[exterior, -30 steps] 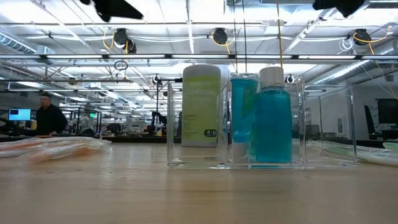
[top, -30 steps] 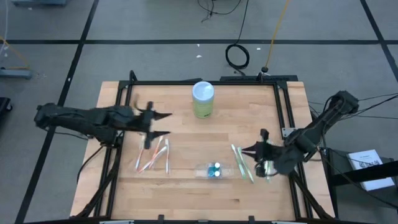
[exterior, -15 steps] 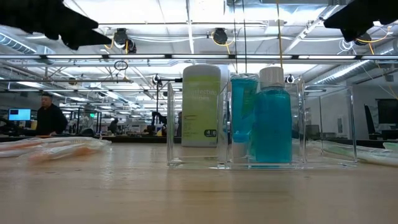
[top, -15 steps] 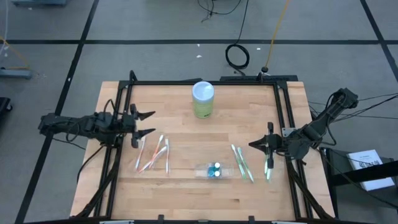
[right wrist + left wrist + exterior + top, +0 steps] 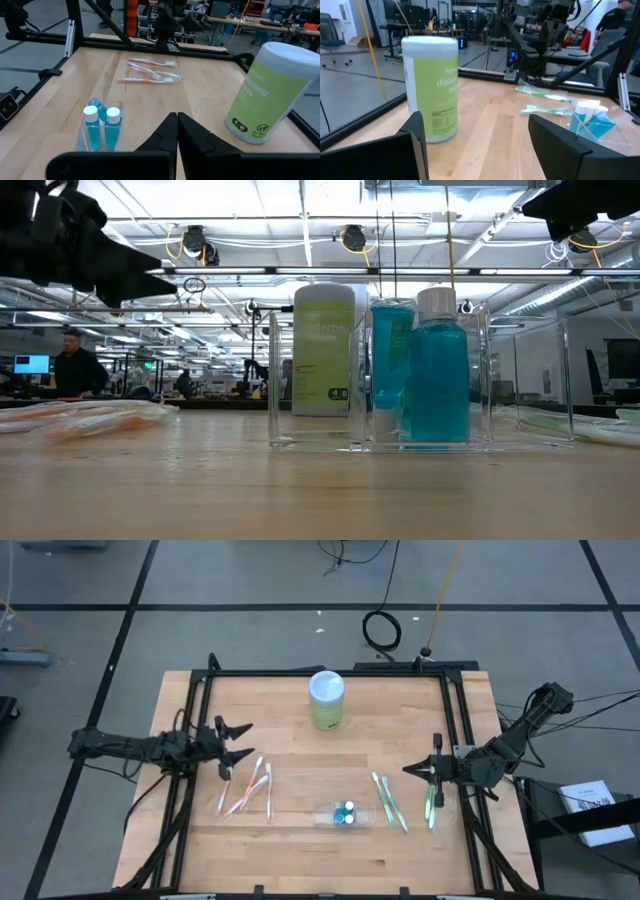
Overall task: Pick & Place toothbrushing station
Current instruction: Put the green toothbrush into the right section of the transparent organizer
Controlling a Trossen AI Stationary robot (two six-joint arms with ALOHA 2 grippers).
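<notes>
My left gripper [image 5: 240,740] is open and empty near the table's left edge, just beyond the wrapped orange-and-white toothbrushes [image 5: 247,790]; its fingers stand wide apart in the left wrist view [image 5: 480,150]. My right gripper [image 5: 410,770] is shut and empty near the right edge, its fingers together in the right wrist view [image 5: 177,135]. Green toothbrushes [image 5: 390,802] lie flat beside it. A clear organizer [image 5: 343,814] with two blue bottles [image 5: 420,370] stands at the near middle. A green wipes canister [image 5: 326,700] stands upright at the far middle.
Another green toothbrush [image 5: 432,808] lies near the table's right rail. Black frame rails [image 5: 455,720] run along the table's sides. Bare wood [image 5: 320,765] lies between canister and organizer. A person [image 5: 78,370] shows in the room behind.
My left gripper has drawn back toward the table's left edge and come lower, staying open. My right gripper has drawn back a little toward the right edge. The toothbrushes, organizer and canister have not moved.
</notes>
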